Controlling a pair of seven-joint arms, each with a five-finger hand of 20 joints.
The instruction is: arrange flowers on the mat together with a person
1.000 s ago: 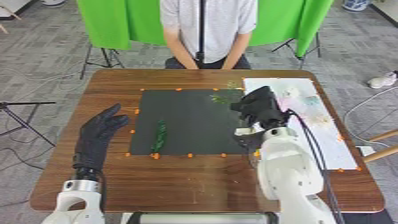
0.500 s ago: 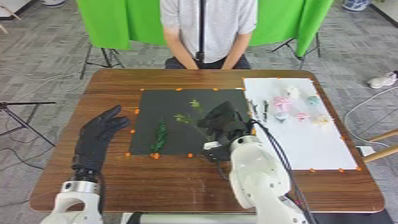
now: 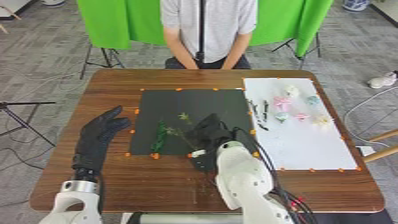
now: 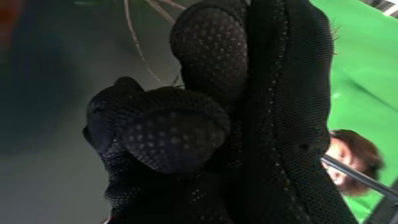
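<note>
In the head view my right hand (image 3: 210, 134) is over the lower right part of the dark mat (image 3: 164, 107), closed round a thin green sprig (image 3: 185, 117) whose leafy tips stick out toward the mat's middle. The right wrist view has the hand (image 4: 178, 135) with its thumb and fingers pressed together and thin stems (image 4: 133, 40) beyond them. A dark green leafy stem (image 3: 161, 136) lies upright on the mat's left part. Left of the mat, my left hand (image 3: 104, 125) is held over the table with relaxed fingers.
On the white sheet (image 3: 306, 147) at the right are dark thin stems (image 3: 258, 112), a pink flower (image 3: 282, 103) and several pale flowers (image 3: 321, 121). Orange markers edge the mat. A person sits at the table's far side with lowered arms.
My right hand has moved left from the white sheet's edge and toward the robot, bringing the sprig over the mat. The left hand has stayed in place.
</note>
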